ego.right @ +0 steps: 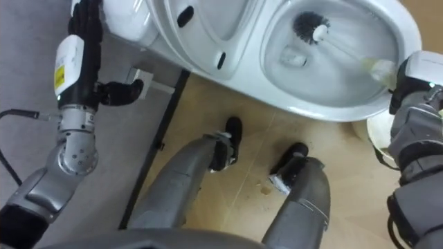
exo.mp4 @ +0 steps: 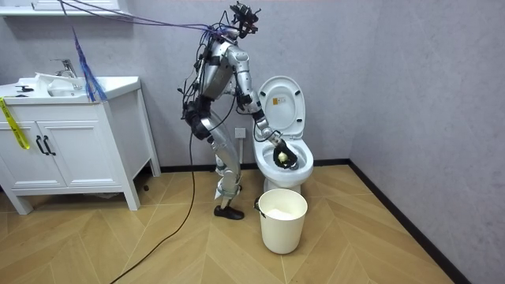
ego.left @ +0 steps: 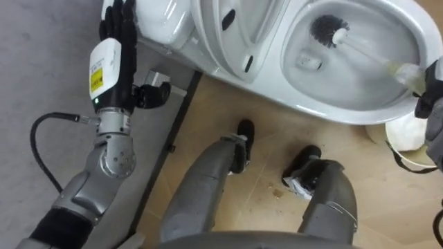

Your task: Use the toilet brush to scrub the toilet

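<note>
— Black bristles on a round bristle head [ego.left: 324, 29], then a thin pale shaft, whitish and half see-through, ending in a yellowish grip: toilet brush [ego.left: 363, 50], down inside the white toilet bowl [ego.left: 325, 112].
— And relative to the right hand [ego.right: 414, 86]?
— Grip end right at the hand, by the bowl's right rim. Fingers curled round that end, clamped on it. Bristle head well away from the hand, toward the bowl's far left side, low against the porcelain.
— Direction?
— Long axis slanting across the bowl: bristles up and to the left in the eye views, grip down and to the right. Bristle end pointing away from the hand, into the basin.
— Left hand [ego.left: 116, 31]?
— Raised beside the upturned lid [ego.left: 208, 31], dark fingers fairly straight and loose, gripping nothing.
— Room view?
— Standing just beside the toilet, on the room view's left of it, leaning toward the bowl with the right arm reaching down in. Cream bucket [exo.mp4: 282, 219] on the wooden floor just in front of the toilet. White vanity cabinet [exo.mp4: 71, 150] well apart, against the wall at the room view's left.
</note>
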